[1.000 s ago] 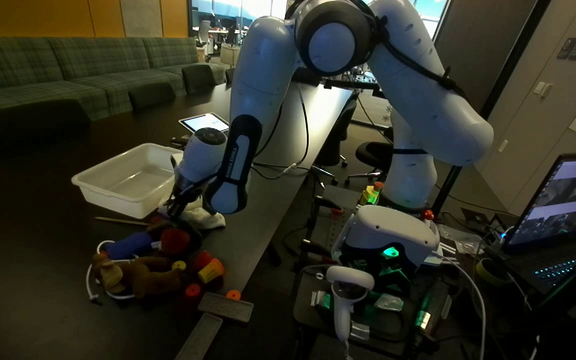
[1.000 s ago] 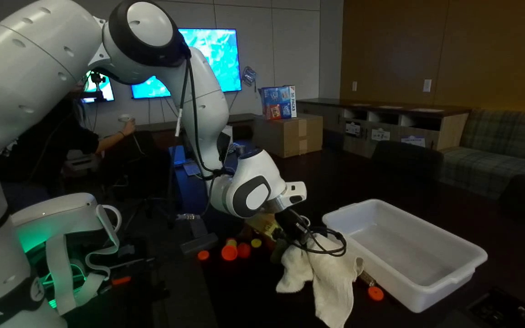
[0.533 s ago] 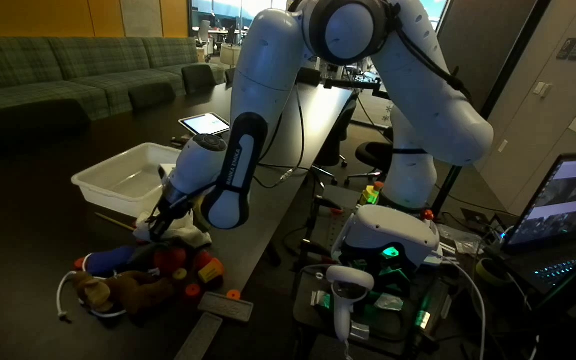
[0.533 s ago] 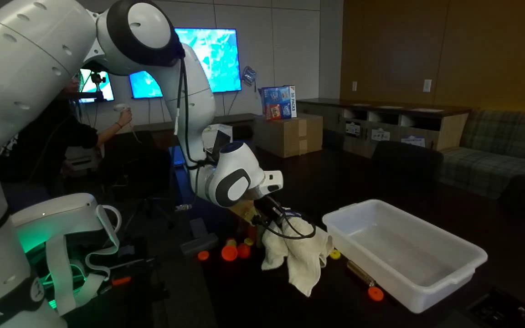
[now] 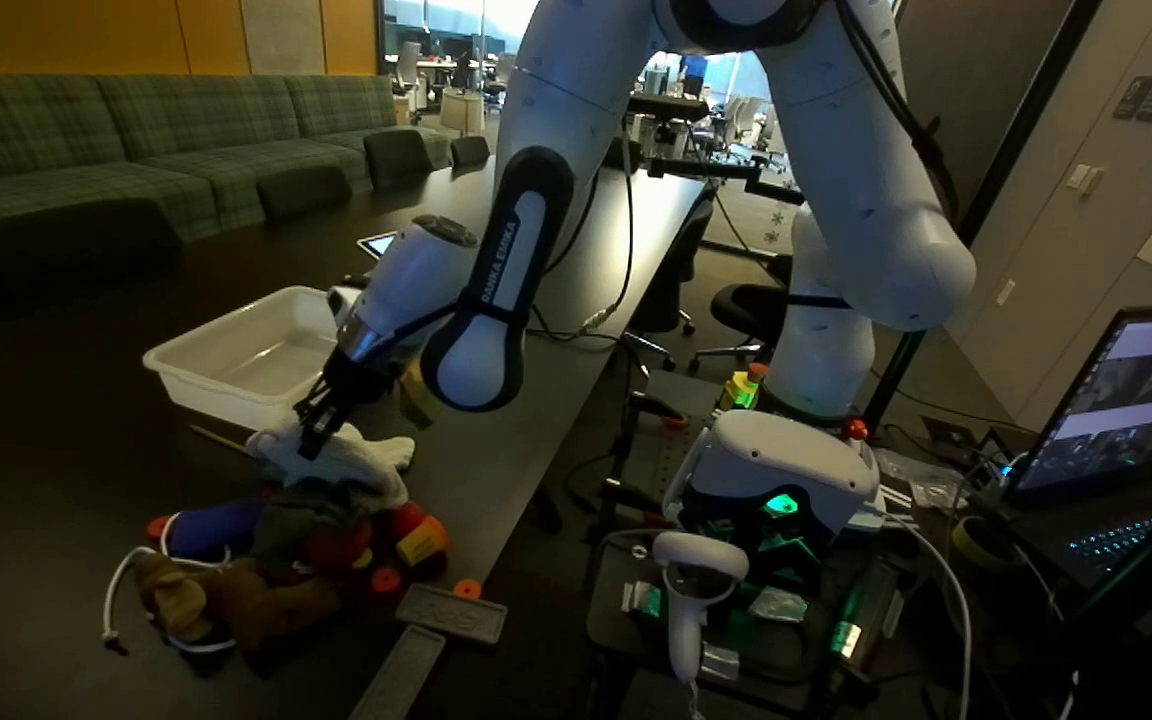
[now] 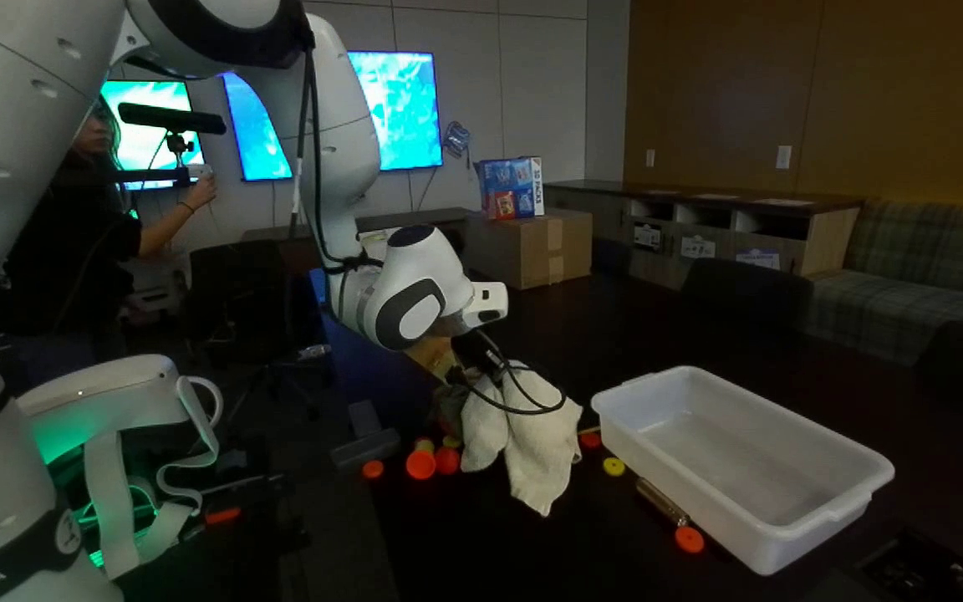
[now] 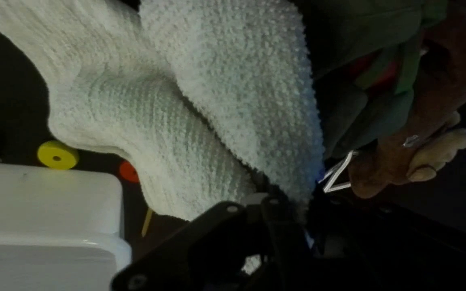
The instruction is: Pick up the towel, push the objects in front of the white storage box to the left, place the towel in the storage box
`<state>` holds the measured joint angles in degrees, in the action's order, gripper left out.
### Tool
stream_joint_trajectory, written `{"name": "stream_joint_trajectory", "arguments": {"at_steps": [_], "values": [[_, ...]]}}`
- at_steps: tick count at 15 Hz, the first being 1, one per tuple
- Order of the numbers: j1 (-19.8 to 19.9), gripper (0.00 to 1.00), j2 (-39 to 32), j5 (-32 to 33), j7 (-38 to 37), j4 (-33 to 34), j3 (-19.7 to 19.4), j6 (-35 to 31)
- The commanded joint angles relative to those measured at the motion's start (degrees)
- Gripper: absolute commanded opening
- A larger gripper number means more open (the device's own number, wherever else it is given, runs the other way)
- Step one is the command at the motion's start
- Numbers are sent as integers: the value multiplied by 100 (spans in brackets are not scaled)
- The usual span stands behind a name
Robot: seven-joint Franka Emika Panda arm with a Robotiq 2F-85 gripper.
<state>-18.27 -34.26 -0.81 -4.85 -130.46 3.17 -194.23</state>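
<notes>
My gripper (image 7: 293, 206) is shut on the cream towel (image 7: 241, 81), whose folds fill much of the wrist view. In an exterior view the towel (image 6: 536, 443) hangs from the gripper (image 6: 486, 372) in two flaps, some distance from the white storage box (image 6: 724, 502). That box looks upright, with nothing seen inside. The objects sit bunched beside the towel: a brown plush toy (image 5: 266, 605), a blue piece (image 5: 211, 530), a dark green piece (image 5: 286, 520) and a white cord (image 5: 111, 590). Cloth and gripper hide part of this cluster.
Along the box's near side lie a brown rod (image 6: 659, 500), an orange disc (image 6: 689, 539) and a yellow disc (image 6: 613, 466). An orange cup (image 6: 420, 462) and a grey slab (image 5: 451, 612) are by the table edge. A tablet (image 5: 376, 243) rests beyond the box.
Carrying the towel, the gripper has moved away from the box and lately risen a little. The plush, blue piece and cord have shifted away from the box. A red disc now shows near it.
</notes>
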Motion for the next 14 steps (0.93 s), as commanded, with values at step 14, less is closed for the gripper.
{"name": "stream_joint_trajectory", "arguments": {"at_steps": [14], "values": [[4263,7,1277,1208,753,-419,236,238]]}}
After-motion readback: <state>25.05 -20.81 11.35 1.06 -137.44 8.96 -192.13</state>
